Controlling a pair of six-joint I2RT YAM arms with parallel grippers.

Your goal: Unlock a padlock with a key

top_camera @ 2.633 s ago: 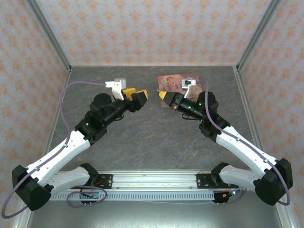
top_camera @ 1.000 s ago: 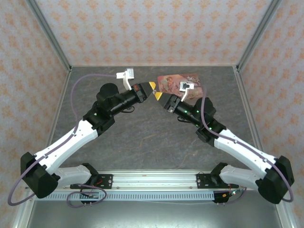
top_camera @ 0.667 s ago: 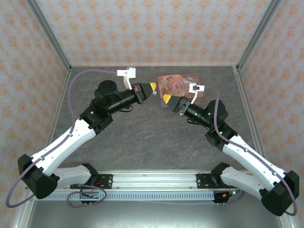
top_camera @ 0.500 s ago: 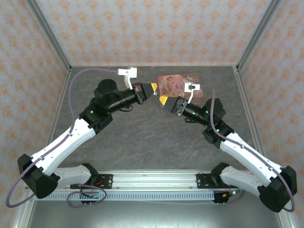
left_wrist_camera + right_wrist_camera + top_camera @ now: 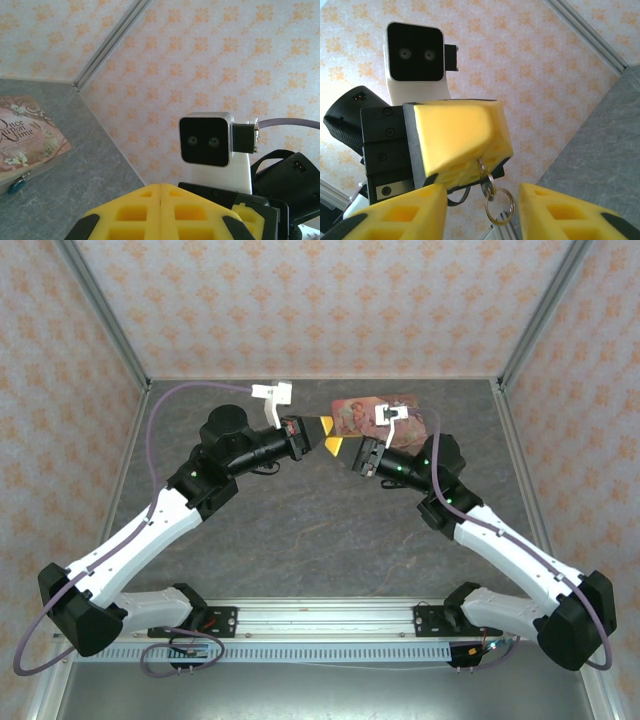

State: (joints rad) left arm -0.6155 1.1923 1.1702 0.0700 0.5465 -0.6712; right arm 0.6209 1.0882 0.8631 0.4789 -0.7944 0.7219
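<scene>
Arm bases at bottom edge of top view, both arms reaching up toward centre. Left tool (image 5: 322,426) clamped fully closed on key (image 5: 481,168), whose shaft pokes from yellow pads; rings (image 5: 489,189) dangle beneath. Right tool (image 5: 337,447) just beside it, jaws parted, rings hanging in gap, nothing gripped. Farther back on bench (image 5: 300,530), upper centre-right: pink box (image 5: 372,412). Padlock (image 5: 16,186), teal, at box's front edge, lower left of left wrist view.
</scene>
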